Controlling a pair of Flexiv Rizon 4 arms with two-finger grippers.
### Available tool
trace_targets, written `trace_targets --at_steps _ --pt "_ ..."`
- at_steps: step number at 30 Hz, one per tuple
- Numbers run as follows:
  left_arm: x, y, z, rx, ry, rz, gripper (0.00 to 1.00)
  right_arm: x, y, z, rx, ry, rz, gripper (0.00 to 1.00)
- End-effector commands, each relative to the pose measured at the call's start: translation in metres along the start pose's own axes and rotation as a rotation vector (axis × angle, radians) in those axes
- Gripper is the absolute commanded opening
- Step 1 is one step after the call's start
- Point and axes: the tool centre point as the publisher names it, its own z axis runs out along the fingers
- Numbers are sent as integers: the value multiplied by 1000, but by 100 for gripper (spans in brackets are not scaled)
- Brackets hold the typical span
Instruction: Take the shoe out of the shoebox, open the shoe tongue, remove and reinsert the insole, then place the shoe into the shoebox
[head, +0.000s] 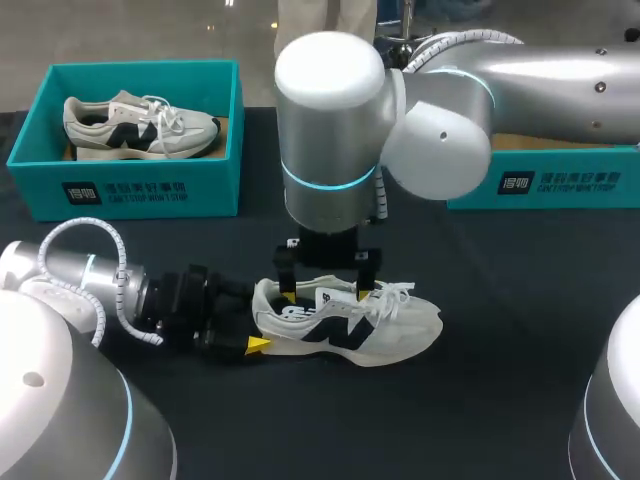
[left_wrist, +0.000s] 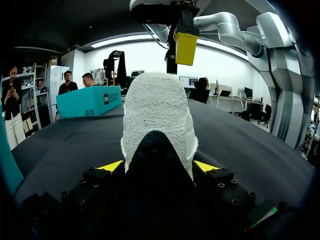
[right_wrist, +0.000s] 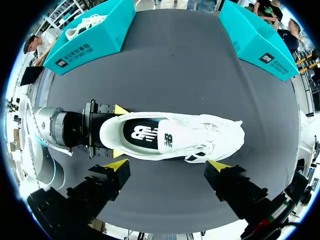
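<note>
A white sneaker with black side marks (head: 350, 325) lies upright on the black table, toe pointing right. My left gripper (head: 262, 322) is shut on its heel (left_wrist: 157, 107), one yellow tip on each side (right_wrist: 120, 109). The black insole (right_wrist: 142, 134) shows through the shoe's opening, and the tongue (right_wrist: 169, 141) lies over the laces. My right gripper (head: 325, 285) hangs open just above the shoe's opening, with nothing between its fingers (right_wrist: 117, 164). One of its yellow fingers (left_wrist: 186, 48) shows above the heel in the left wrist view.
A teal shoebox (head: 60, 185) at the back left holds a second sneaker (head: 135, 125). Another teal box (head: 560, 180) stands at the back right, partly hidden by my right arm. Bare black table stretches in front of the shoe and to its right.
</note>
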Motion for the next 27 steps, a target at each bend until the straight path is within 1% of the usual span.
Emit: trace_targets --at_steps 1,17,22,24,27 --pt "1 0 0 -2 1 -1 0 -2 1 2 4 8 0 100" --pt "1 0 0 -2 1 -1 0 -2 1 2 4 8 0 100" --pt "1 0 0 -2 1 -1 0 5 10 13 31 -67 25 100" --pt "1 0 0 -2 1 -1 0 9 15 18 29 -84 33 100" --pt "1 0 0 -2 1 -1 0 11 21 30 24 -78 33 100"
